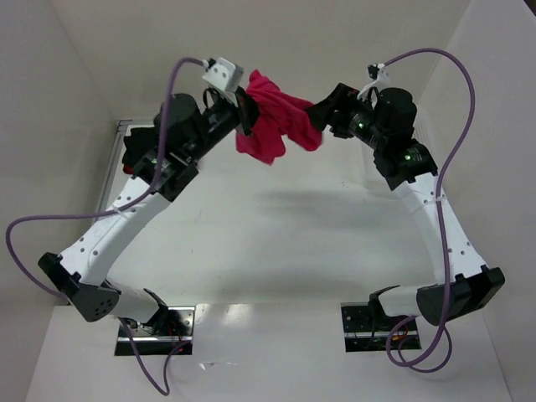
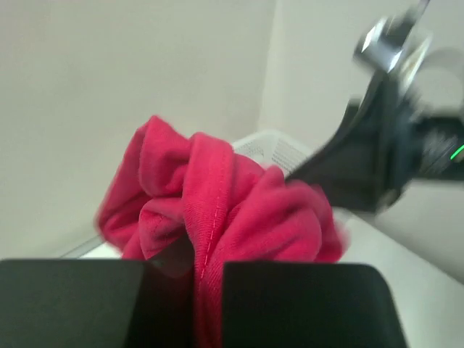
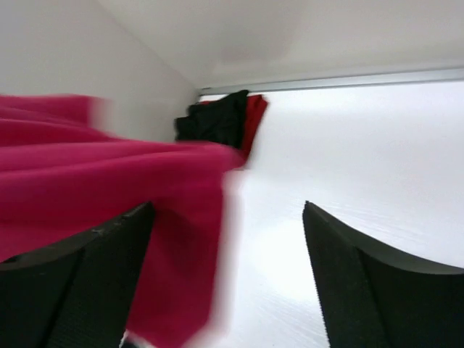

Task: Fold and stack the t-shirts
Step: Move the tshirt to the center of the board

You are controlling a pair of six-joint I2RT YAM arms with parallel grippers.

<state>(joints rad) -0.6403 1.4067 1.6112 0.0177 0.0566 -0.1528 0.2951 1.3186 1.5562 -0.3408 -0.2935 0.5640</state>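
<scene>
A crimson-pink t-shirt (image 1: pixel 272 126) hangs bunched in the air between both arms, above the far part of the table. My left gripper (image 1: pixel 245 113) is shut on it; in the left wrist view a stitched fold of the shirt (image 2: pixel 217 210) is pinched between the closed fingers of the left gripper (image 2: pixel 206 304). My right gripper (image 1: pixel 322 119) is at the shirt's other side. In the right wrist view the right gripper (image 3: pixel 227 206) stands wide open, with blurred pink cloth (image 3: pixel 109 181) draped past its left finger (image 3: pixel 87 275). A black t-shirt (image 3: pixel 217 119) and a darker red one (image 3: pixel 255 116) lie together by the far wall.
A white perforated basket (image 2: pixel 279 148) sits behind the held shirt in the left wrist view. White walls close in the table on three sides. A metal rail (image 3: pixel 348 80) runs along the table's edge. The right arm (image 2: pixel 391 145) is close to the left gripper.
</scene>
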